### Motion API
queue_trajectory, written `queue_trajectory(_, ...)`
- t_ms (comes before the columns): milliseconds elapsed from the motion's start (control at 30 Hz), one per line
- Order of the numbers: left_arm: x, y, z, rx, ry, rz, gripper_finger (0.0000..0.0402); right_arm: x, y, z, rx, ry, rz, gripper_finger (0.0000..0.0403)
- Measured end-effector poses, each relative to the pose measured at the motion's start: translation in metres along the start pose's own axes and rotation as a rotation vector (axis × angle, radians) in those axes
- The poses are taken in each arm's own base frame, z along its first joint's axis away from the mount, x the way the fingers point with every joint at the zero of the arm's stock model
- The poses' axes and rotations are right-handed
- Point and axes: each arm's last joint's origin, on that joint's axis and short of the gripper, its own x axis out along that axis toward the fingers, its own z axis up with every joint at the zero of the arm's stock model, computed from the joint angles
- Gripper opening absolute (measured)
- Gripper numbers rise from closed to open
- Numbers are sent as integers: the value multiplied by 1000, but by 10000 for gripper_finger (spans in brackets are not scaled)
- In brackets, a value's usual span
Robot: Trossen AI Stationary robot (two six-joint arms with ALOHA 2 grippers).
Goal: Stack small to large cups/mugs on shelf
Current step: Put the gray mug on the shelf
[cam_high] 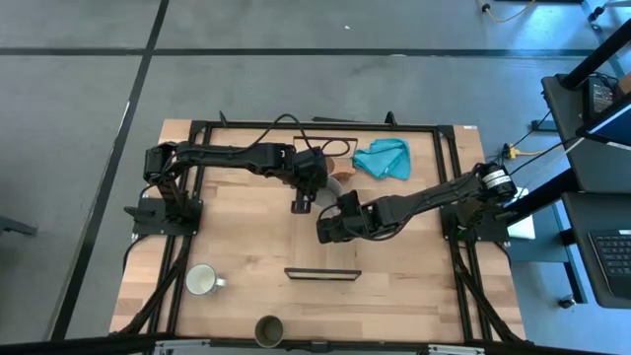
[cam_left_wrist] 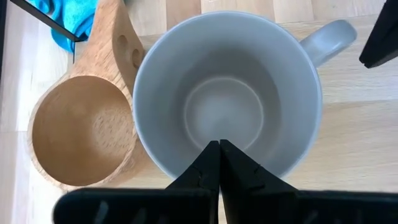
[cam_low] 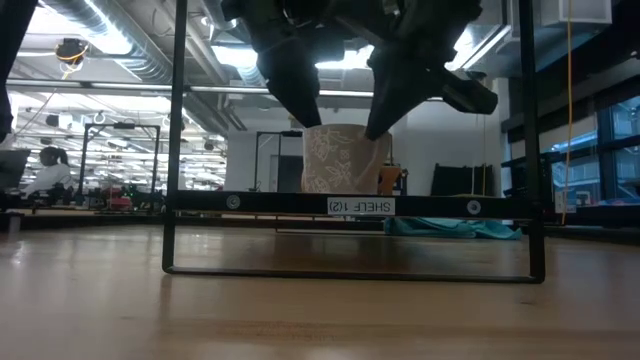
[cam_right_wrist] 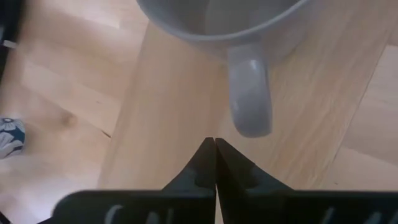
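Note:
The grey mug stands upright on the shelf, mouth up, its handle pointing at my right gripper. The tan wooden cup stands against the mug's side, its handle toward the teal cloth. My left gripper is shut and hangs over the mug's mouth. My right gripper is shut just short of the handle, with a gap showing. In the low view a pale cup shows on top of the shelf, between the two grippers. The pale mug and the dark olive cup stand near the table's near edge. My left gripper comes down from above with its shut fingertips over the grey mug's rim. I cannot tell whether they touch it.
The shelf stands on its black brackets toward the table's far side, the grey mug and the wooden cup on its board. A teal cloth lies near the far edge. A black frame rims the table. Bare wood lies on the shelf's left and right.

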Motion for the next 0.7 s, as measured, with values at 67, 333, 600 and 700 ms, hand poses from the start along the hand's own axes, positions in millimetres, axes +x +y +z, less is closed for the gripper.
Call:
queue_trajectory(67,0,0,-1,-1,8,-2,0,0,0,0,-1,0,-2,0)
queue_trajectory(333,0,-2,-1,-35,15,-19,0,0,-5,1,-14,-22,-51,2)
queue_trajectory(600,0,-11,0,-58,11,-68,0,1,-10,6,-19,-42,-100,2)
queue_trajectory(700,0,-15,1,-64,13,-73,0,1,-11,7,-24,-57,-112,2)
